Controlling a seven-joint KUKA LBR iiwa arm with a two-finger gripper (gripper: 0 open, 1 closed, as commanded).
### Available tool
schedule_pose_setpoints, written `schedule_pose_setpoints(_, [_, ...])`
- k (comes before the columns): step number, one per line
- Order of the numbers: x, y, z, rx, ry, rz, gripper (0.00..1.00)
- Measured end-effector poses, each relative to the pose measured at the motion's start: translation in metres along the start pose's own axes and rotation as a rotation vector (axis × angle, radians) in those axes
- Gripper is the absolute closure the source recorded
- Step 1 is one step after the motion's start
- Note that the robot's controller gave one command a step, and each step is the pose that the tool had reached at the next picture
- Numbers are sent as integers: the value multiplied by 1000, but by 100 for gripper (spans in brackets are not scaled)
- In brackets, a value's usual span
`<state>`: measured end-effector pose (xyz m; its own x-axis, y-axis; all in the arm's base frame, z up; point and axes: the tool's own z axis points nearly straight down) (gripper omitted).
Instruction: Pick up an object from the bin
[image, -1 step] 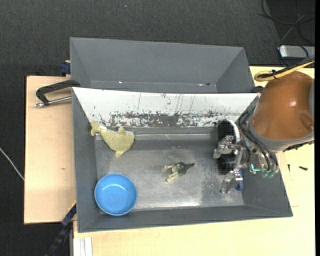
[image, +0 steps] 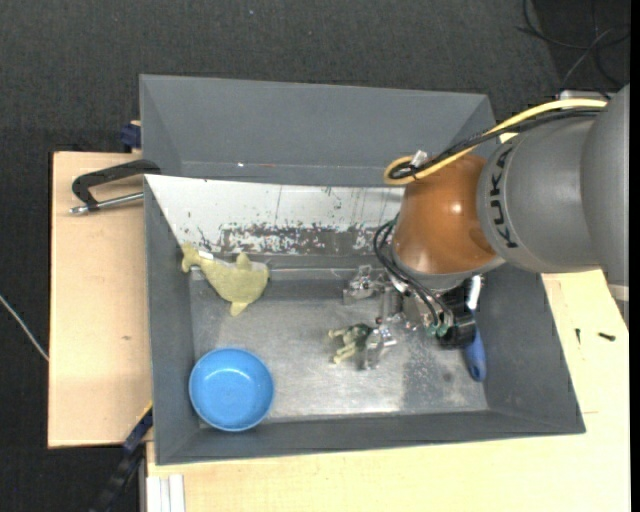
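My gripper (image: 380, 337), open or closed I cannot tell, sits just right of a small olive-green toy (image: 346, 346) mid-bin. It seems light and stiff; pinch its middle.

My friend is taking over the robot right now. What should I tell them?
Gripper: down low in the middle of the bin, right next to a small olive-green thing. Whether it has hold of it cannot be told.
Other things: blue bowl in the near left corner, yellowish soft toy at the far left, a blue thing on the right, partly under the arm.
Done: the arm has reached in.
Left: nothing is lifted out yet. Grasp one thing and raise it.
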<state>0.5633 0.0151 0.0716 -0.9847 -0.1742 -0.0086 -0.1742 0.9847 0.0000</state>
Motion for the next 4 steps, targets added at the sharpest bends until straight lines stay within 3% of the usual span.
schedule_pose_setpoints(1, [13,14,-31,-1,2,64,0])
schedule_pose_setpoints(2, [12,15,-29,0,4,1,0])
schedule_pose_setpoints(3, [20,14,0,-1,3,33,0])
schedule_pose_setpoints(4, [18,14,-2,-1,3,32,0])
